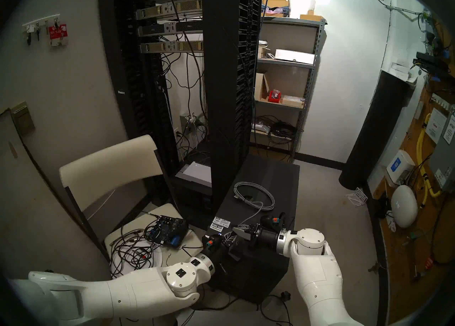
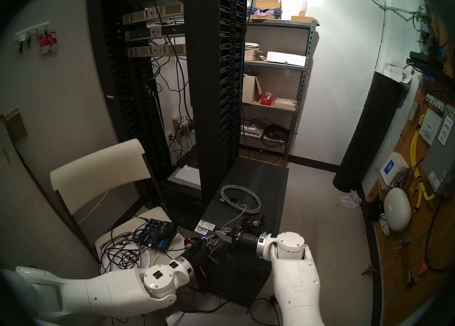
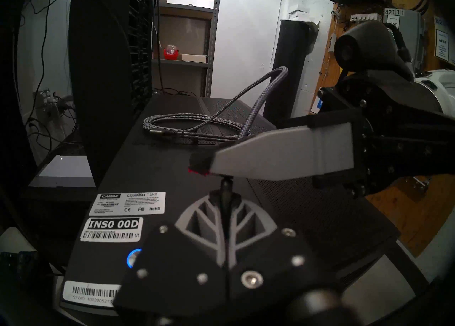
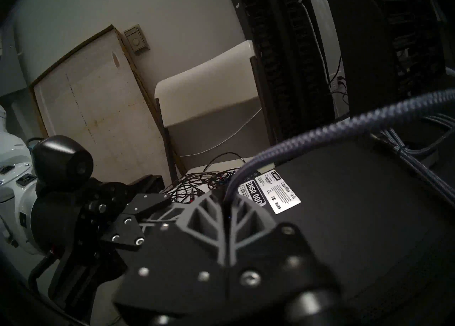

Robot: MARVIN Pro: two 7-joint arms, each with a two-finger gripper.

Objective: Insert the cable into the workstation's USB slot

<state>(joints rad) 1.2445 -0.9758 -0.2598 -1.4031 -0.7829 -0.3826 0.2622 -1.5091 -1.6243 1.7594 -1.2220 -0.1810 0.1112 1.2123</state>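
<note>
- the left gripper sat pinched shut over the workstation front edge.
- at its 2 o'clock, the right gripper was clamped on the cable end.
- farther, at 12 o'clock, the coil lay on the workstation top, beside the server rack.

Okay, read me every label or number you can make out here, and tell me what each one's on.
"INS0 00D": barcode sticker on the workstation.
"AMAX", "LiquidMax", "CE FC RoHS": upper sticker; small print unreadable.
"SYSID 1002605213...": front sticker, partly hidden.
"82111", "AT&T": wall box.
"DELL": rack server, barely legible.
</note>
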